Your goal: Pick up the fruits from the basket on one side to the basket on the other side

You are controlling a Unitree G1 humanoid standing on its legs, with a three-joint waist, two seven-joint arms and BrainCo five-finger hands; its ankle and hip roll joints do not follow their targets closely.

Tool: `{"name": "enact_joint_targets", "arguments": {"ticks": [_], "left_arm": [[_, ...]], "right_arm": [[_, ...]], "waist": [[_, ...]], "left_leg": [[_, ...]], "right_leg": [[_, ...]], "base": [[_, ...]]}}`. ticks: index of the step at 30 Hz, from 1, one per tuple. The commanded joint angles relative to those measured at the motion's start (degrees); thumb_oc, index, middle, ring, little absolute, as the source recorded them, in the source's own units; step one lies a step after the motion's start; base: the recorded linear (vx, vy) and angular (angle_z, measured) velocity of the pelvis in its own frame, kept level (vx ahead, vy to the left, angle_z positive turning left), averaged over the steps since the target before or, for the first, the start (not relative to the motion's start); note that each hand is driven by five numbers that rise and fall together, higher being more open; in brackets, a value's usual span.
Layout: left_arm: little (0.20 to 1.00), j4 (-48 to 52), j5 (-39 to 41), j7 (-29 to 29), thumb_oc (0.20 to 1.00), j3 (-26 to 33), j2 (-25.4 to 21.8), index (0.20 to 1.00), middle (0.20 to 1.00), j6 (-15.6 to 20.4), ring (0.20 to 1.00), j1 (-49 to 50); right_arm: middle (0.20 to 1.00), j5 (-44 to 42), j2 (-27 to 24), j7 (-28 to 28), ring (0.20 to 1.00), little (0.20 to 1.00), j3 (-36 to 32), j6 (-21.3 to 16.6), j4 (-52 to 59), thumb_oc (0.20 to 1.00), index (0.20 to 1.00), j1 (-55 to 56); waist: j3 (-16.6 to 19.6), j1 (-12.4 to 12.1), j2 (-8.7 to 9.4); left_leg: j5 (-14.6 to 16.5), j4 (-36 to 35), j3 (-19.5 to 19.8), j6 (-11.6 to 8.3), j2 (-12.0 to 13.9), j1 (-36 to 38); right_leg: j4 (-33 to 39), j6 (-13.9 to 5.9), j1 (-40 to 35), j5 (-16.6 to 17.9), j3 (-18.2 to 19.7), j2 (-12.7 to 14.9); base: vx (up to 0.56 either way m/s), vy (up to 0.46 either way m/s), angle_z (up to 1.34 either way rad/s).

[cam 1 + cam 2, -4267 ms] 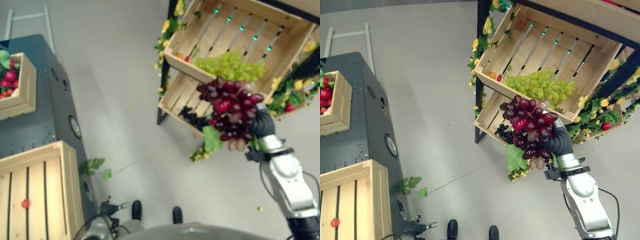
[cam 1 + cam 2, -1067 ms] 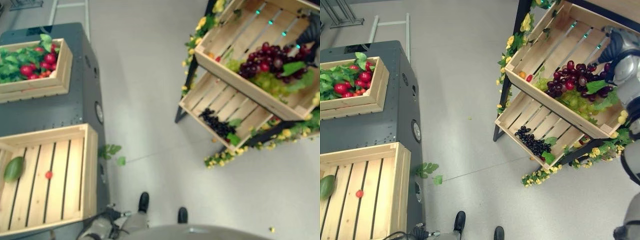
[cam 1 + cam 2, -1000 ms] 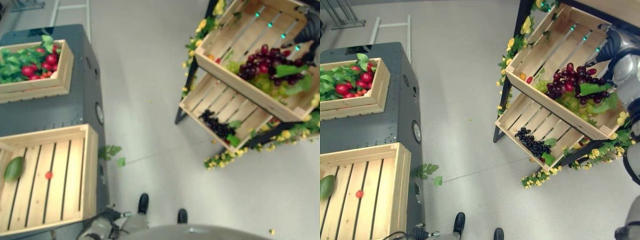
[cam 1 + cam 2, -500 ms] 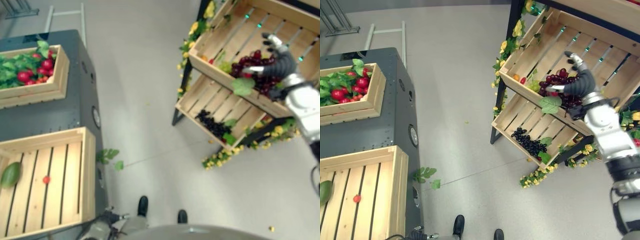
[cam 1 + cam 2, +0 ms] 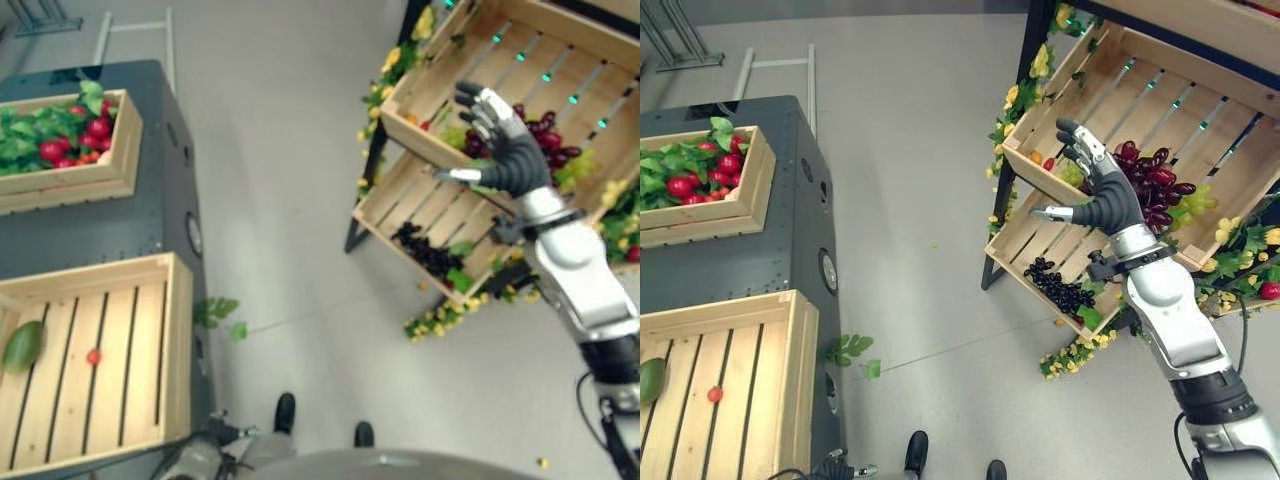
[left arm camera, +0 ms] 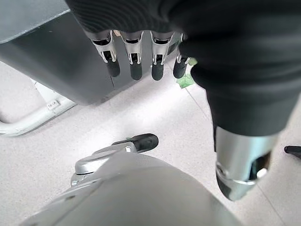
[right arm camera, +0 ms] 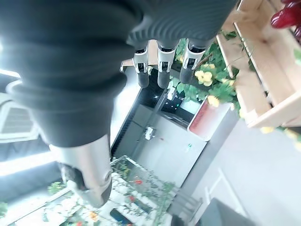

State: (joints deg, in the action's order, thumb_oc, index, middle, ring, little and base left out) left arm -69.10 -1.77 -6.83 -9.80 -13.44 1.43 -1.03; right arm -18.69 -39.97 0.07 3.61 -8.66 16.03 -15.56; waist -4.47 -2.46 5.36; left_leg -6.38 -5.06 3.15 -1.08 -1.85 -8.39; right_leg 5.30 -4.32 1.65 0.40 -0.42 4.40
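A: What is lying nearest to the robot?

B: In the near crate (image 5: 170, 340) on the left, a green mango (image 5: 22, 346) and a small red fruit (image 5: 92, 357) are lying on the slats. The mango is pointing its long axis along the slats, a little tilted.

A: And the left hand (image 6: 141, 61)?

B: It is hanging beside the dark cabinet (image 5: 130, 215) with straight, relaxed fingers, holding nothing.

A: Farther away?

B: The right hand (image 5: 1102, 205) is hovering with its fingers spread, empty, in front of the upper crate (image 5: 1120, 85) of the shelf. The red grapes (image 5: 1155, 190) are resting there on the green grapes (image 5: 1195, 200). The black grapes (image 5: 1055, 285) are lying in the lower crate (image 5: 1025, 240).

A: How will the mango handle?

B: I think it is firm, smooth and a bit slippery, heavier than the grapes. Taking it across its middle seems safest. The grapes are looking soft and loose, so the stem end is better.
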Motion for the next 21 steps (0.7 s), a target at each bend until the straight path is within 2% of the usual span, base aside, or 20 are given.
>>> {"name": "enact_joint_targets", "arguments": {"ticks": [1,2,6,9,10,11,12,13,18,21], "left_arm": [[1.000,-5.29,-0.87,-1.30,1.000,-0.47,3.07,1.000,1.000,0.91,1.000,-1.88],[1.000,-5.16,0.02,-1.47,1.000,0.52,3.00,1.000,1.000,0.91,1.000,-2.02],[1.000,-5.16,3.65,-2.90,1.000,3.95,2.67,1.000,1.000,1.65,1.000,-2.44],[1.000,-5.37,5.27,-3.30,1.000,5.16,3.02,1.000,1.000,2.33,1.000,-2.14],[1.000,-5.37,5.27,-3.30,1.000,5.15,3.02,1.000,1.000,2.33,1.000,-2.12],[1.000,-4.90,5.52,-3.78,1.000,4.98,3.12,1.000,1.000,2.86,1.000,-2.13],[1.000,-4.89,5.52,-3.78,1.000,4.98,3.11,1.000,1.000,2.86,1.000,-2.11],[1.000,-4.22,5.54,-3.43,1.000,4.30,3.34,1.000,1.000,3.44,1.000,-1.75],[1.000,-2.07,7.95,-4.31,1.000,3.78,4.36,1.000,1.000,5.51,1.000,-0.63],[1.000,-1.62,9.31,-4.43,1.000,3.78,4.84,1.000,1.000,6.11,1.000,-0.60]], "right_arm": [[1.000,-0.93,2.78,1.78,1.000,1.000,-2.68,-4.02,3.73,1.000,1.000,3.19],[1.000,-0.19,3.32,2.40,1.000,1.000,-2.49,-3.89,4.63,1.000,1.000,4.50],[1.000,1.40,6.69,2.58,1.000,1.000,-3.02,-4.46,5.74,1.000,1.000,11.01],[1.000,3.35,8.42,2.58,1.000,1.000,-3.81,-4.62,6.58,1.000,1.000,17.06],[1.000,3.36,8.43,2.58,1.000,1.000,-3.81,-4.61,6.59,1.000,1.000,17.08],[1.000,5.36,9.21,1.97,1.000,1.000,-4.56,-4.94,6.86,1.000,1.000,20.18],[1.000,5.36,9.21,1.97,1.000,1.000,-4.56,-4.94,6.87,1.000,1.000,20.20],[1.000,7.19,9.59,1.36,1.000,1.000,-5.42,-5.24,7.03,1.000,1.000,22.95],[1.000,7.60,11.36,2.39,1.000,1.000,-2.39,-4.89,3.40,1.000,1.000,27.68],[1.000,9.68,10.50,1.53,1.000,1.000,-1.23,-5.10,0.86,1.000,1.000,27.76]], "waist": [[3.06,-1.52,-0.32],[2.96,-1.44,-0.31],[1.99,0.11,-0.84],[2.37,0.98,-1.38],[2.37,1.03,-1.37],[2.45,2.28,-1.85],[2.46,2.37,-1.85],[2.65,3.64,-2.03],[2.34,4.00,-2.58],[1.55,3.99,-2.80]], "left_leg": [[8.71,0.95,0.11,1.15,-2.13,2.97],[8.64,1.01,0.35,1.14,-2.13,3.08],[7.54,1.30,2.50,1.34,-2.30,2.72],[6.65,1.46,7.04,1.10,-2.96,2.92],[6.65,1.46,7.10,1.09,-2.98,2.92],[6.29,1.89,10.27,0.90,-3.32,3.12],[6.28,1.89,10.35,0.89,-3.34,3.12],[6.15,2.32,12.66,0.51,-3.80,3.30],[5.53,3.21,15.21,-1.12,-3.31,2.56],[5.50,4.22,15.65,-1.72,-3.10,1.72]], "right_leg": [[-0.68,-3.31,2.93,-0.85,1.71,0.59],[-1.00,-3.13,2.81,-1.08,1.86,0.45],[-6.11,-1.35,3.91,-4.36,9.69,-3.21],[-10.71,0.45,3.82,-7.40,15.83,-6.70],[-10.76,0.46,3.83,-7.44,15.77,-6.69],[-13.04,1.46,3.64,-8.86,19.09,-9.12],[-13.09,1.47,3.65,-8.90,19.00,-9.11],[-13.26,2.17,2.81,-9.55,20.73,-10.24],[-9.31,2.42,1.17,-7.71,18.52,-9.62],[-7.84,2.66,0.46,-7.33,17.21,-9.34]], "base": [[0.00,0.000,0.00],[0.00,0.000,0.00],[-0.04,0.001,0.23],[0.03,-0.027,0.62],[0.06,-0.100,1.03],[0.03,-0.071,0.78],[0.05,-0.140,1.41],[-0.01,-0.136,1.15],[-0.04,-0.165,0.69],[-0.09,-0.155,0.56]]}}
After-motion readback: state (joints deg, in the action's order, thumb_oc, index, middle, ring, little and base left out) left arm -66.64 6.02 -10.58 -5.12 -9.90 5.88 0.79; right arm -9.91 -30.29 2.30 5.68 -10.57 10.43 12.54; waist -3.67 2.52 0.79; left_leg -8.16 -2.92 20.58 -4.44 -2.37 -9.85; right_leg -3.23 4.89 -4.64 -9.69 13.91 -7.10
